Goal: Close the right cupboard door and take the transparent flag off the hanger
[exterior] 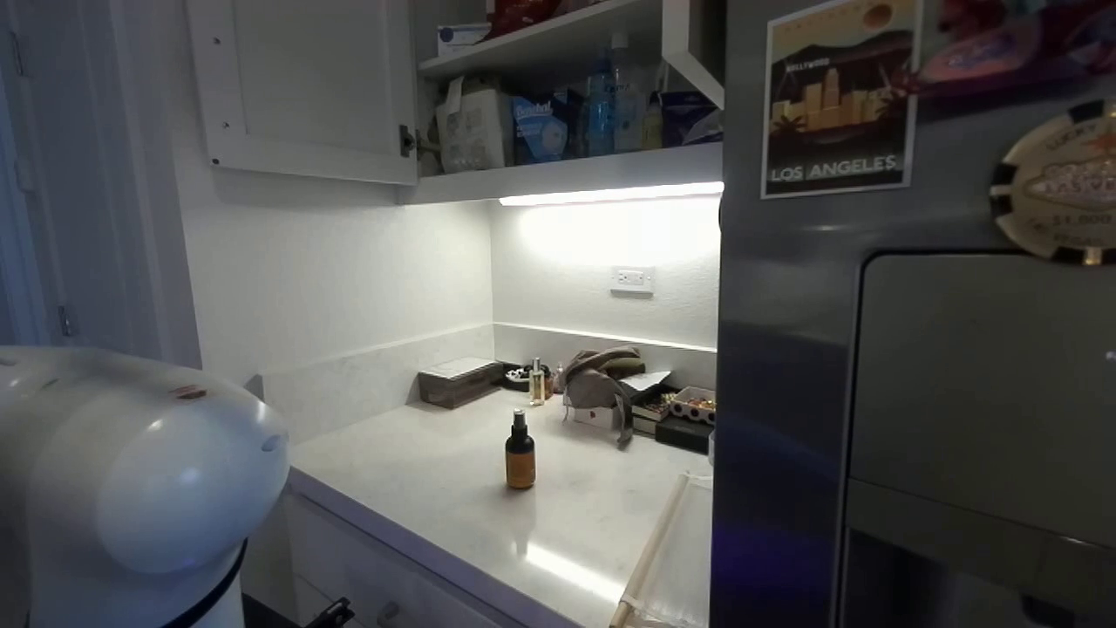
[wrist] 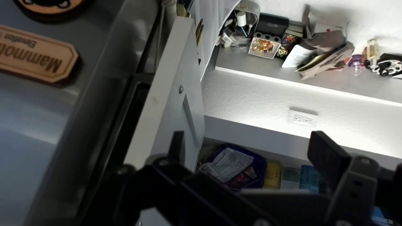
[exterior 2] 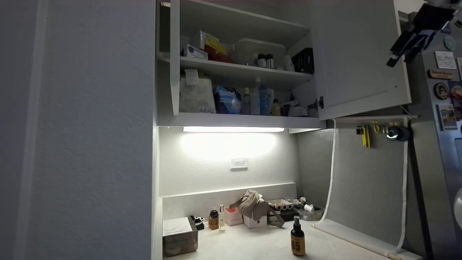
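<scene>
The gripper, jaws spread wide on nothing, hovers near the swung-out right cupboard door; I'd worry a low push could snag the hanger below and pull down the transparent flag hanging there.

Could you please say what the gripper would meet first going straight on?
Probably the open right cupboard door, judging by the wrist view; with depth unclear, the gripper might pass it.

I note my arm: glossy white, rounded, small reddish mark, black band below. My tool: black, angular, round screw heads.
</scene>
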You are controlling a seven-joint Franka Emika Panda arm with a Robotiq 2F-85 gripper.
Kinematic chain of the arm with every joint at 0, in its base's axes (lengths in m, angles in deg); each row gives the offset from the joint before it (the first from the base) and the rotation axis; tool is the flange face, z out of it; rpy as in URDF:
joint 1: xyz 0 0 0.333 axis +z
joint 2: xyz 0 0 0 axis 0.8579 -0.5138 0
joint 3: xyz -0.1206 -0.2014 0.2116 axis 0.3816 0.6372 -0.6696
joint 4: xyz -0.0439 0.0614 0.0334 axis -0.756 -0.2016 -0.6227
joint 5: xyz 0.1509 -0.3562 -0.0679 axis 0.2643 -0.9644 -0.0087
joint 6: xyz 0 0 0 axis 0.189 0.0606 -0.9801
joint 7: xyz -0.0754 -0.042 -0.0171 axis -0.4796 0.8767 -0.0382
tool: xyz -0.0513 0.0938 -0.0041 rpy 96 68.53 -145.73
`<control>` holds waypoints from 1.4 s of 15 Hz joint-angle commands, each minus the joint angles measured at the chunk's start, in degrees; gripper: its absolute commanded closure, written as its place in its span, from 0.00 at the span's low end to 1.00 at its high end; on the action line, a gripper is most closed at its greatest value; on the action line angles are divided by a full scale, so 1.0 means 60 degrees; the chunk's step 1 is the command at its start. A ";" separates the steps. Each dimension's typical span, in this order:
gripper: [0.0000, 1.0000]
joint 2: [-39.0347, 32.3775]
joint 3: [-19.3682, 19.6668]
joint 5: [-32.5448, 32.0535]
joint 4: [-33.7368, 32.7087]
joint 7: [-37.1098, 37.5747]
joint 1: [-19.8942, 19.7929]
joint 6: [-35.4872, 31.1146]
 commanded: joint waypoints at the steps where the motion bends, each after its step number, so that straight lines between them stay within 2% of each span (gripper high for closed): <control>1: 0.00 -0.0022 -0.0018 -0.0198 0.0317 0.0408 -0.0585 -0.0600; 8: 0.00 -0.0006 -0.0034 -0.0310 0.0362 0.0474 -0.1234 -0.0751; 13: 0.00 0.0047 0.0151 -0.0733 0.0691 0.0282 -0.1312 -0.1836; 21: 0.00 0.0000 0.0968 -0.0746 0.1096 0.0036 -0.1297 -0.3007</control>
